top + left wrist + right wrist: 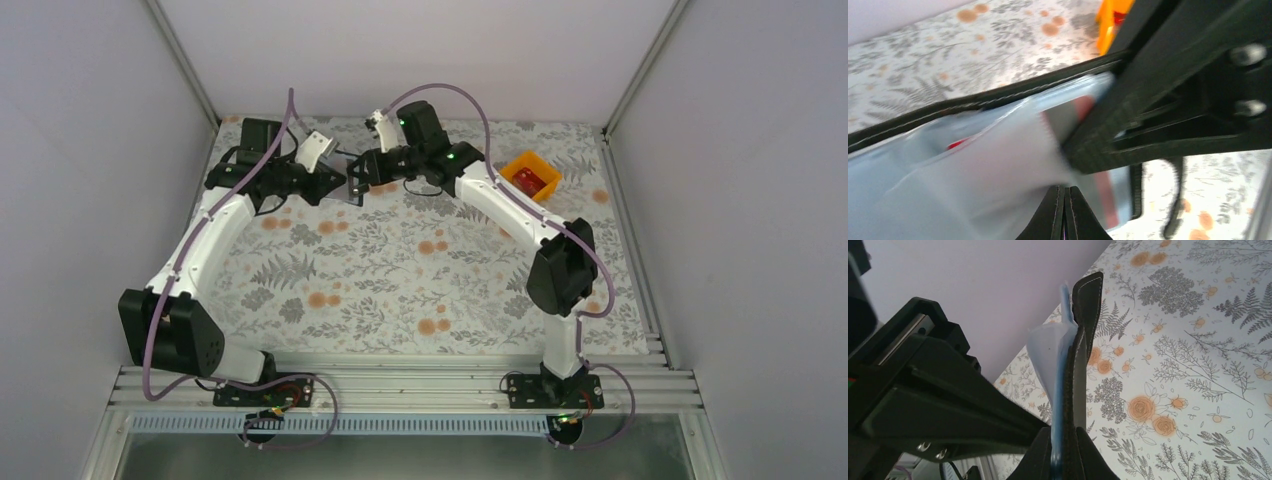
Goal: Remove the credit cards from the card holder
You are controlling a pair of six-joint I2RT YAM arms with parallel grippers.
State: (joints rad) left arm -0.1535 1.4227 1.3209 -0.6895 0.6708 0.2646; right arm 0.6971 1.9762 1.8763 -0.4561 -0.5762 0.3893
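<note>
The card holder (351, 183), a black bifold wallet, hangs in the air at the back of the table between both grippers. My right gripper (1066, 442) is shut on its black and blue edge (1082, 340), and the wallet stands upright from the jaws. My left gripper (1066, 189) is shut, its tips pinching the pale grey-blue inner pocket (998, 165). Red credit cards show through that pocket as a sliver (955, 145) and a strip (1105, 192). In the left wrist view the right gripper's black finger (1158, 90) covers the wallet's right part.
An orange bin (531, 175) stands at the back right with a red card (530, 181) in it; it also shows in the left wrist view (1108, 20). A floral cloth (420, 270) covers the table. White walls close in the back and sides.
</note>
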